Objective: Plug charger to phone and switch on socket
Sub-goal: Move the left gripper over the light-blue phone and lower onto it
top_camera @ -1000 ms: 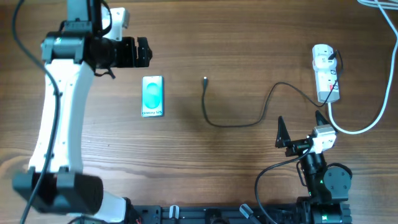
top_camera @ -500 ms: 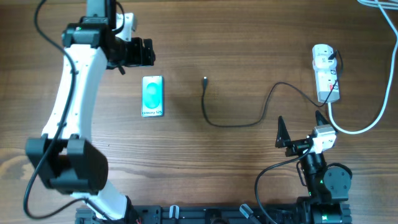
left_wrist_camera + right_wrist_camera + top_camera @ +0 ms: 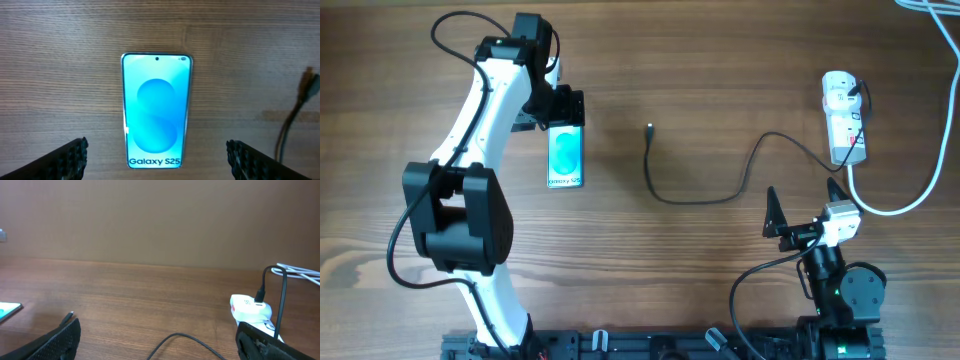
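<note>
The wooden counter (image 3: 700, 60) carries the phone (image 3: 566, 155), lying flat with its lit screen up. The charger (image 3: 700, 201) snakes across the middle, its plug tip bare and well apart from the phone. Its other end reaches the socket (image 3: 843, 125) at the far right, where a thick white cable (image 3: 895, 211) loops away.

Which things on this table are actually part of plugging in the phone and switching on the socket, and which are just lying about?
Part of the job:
- phone
- thin black charger cable, its plug tip lying free
- white socket strip
- thick white cable, the socket strip's power cord

Just lying about:
- black base cable at the right arm
</note>
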{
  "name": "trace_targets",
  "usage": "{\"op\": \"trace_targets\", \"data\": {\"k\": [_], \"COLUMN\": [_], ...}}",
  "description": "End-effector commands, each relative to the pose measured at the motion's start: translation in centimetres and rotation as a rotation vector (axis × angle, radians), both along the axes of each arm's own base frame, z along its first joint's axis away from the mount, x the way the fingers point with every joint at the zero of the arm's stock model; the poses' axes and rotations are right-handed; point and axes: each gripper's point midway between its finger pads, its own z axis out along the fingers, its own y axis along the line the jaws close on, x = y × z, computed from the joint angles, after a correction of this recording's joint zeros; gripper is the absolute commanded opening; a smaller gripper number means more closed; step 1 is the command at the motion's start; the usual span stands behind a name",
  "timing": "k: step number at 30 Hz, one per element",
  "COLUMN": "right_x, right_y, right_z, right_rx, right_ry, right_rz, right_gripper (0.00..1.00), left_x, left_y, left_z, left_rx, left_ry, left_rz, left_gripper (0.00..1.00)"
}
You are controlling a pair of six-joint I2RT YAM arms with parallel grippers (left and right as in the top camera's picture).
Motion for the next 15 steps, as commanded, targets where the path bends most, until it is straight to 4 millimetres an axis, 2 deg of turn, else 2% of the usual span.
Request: {"op": "trace_targets", "data": {"k": [1, 10, 15], "right_x": [0.0, 0.0, 0.0], "right_y": [-0.1, -0.1, -0.1], "right_z": [0.1, 0.1, 0.1], "right_rx": [0.002, 0.002, 0.002], "right_ry": [-0.004, -0.004, -0.004], "right_rz": [-0.007, -0.008, -0.008], "right_gripper": [1.0, 1.0, 1.0], "left_x": [-0.7, -1.6, -2.4], "left_y": [0.6, -0.2, -0.3], "left_z": [-2.0, -5.8, -7.6], "left_rx": [0.042, 0.04, 0.035], "left_ry": [0.032, 0.031, 0.035], "left_rz": [0.008, -0.003, 0.046], "left_gripper": [0.96, 0.95, 0.95]}}
